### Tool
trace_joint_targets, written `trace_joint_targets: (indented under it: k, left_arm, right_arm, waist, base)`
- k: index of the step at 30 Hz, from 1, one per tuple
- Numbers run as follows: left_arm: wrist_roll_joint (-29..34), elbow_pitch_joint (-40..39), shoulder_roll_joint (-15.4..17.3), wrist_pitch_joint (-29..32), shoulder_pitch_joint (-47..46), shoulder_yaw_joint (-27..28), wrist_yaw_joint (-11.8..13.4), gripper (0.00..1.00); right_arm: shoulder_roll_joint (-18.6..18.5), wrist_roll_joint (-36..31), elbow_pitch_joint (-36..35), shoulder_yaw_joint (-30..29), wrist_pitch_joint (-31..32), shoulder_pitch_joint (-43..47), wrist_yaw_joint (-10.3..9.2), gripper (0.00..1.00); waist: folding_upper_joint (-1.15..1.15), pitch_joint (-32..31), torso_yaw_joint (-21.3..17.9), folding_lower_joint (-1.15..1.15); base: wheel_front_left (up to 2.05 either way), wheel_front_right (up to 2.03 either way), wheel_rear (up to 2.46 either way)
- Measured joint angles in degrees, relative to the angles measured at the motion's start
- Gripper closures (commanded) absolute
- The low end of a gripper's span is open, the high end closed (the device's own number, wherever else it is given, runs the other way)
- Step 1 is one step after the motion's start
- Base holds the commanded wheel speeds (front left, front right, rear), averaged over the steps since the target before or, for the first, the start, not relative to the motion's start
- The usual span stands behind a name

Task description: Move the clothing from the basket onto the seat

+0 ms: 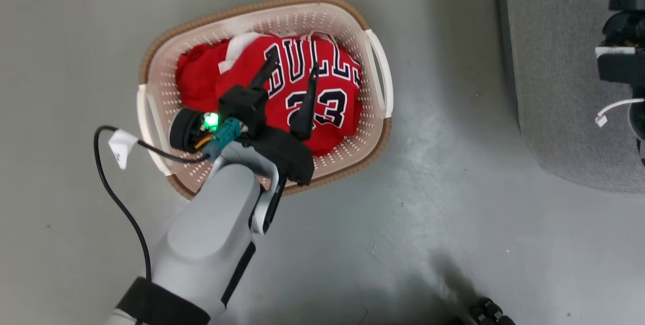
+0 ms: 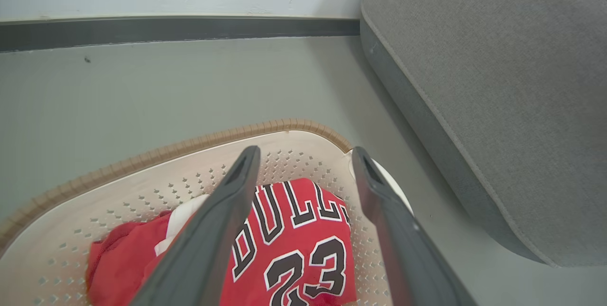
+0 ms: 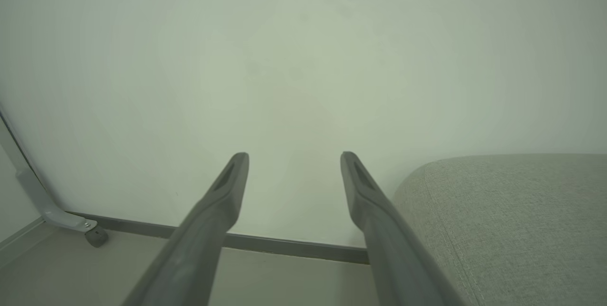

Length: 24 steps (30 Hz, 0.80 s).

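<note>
While Bulls jersey lay in the basket | left gripper hung above basket, fingers apart, empty | right gripper likewise spread

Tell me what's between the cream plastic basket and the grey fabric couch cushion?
Head view: only bare grey floor separates the cream plastic basket from the grey fabric cushion.

A smooth grey floor is seen, dulled by a soft shadow. A plain pale wall is edged at its foot by a dark skirting strip. A grey fabric couch is set near that wall, and a pale metal leg is seen by it.
</note>
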Motion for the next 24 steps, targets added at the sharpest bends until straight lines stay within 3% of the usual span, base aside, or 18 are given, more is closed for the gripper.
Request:
trace_joint_targets:
  k: [9, 24]
  left_arm:
    - [0.25, 7.28, -0.01, 0.78, -7.71, -1.14, 0.00, 0.00]
    - [0.41, 16.56, 0.02, 1.68, -12.99, -3.91, 0.53, 0.00]
  right_arm:
    - [0.63, 0.18, -5.98, -0.11, -0.01, -4.65, 0.00, 0.00]
    - [0.76, 0.90, -6.93, -0.26, -0.01, -5.94, 0.00, 0.00]
  waist:
    - [0.00, 7.46, -2.06, 0.00]
    - [0.00, 15.73, -4.73, -0.01]
  base:
    - [0.00, 0.00, 0.00]
    - [0.00, 0.00, 0.00]
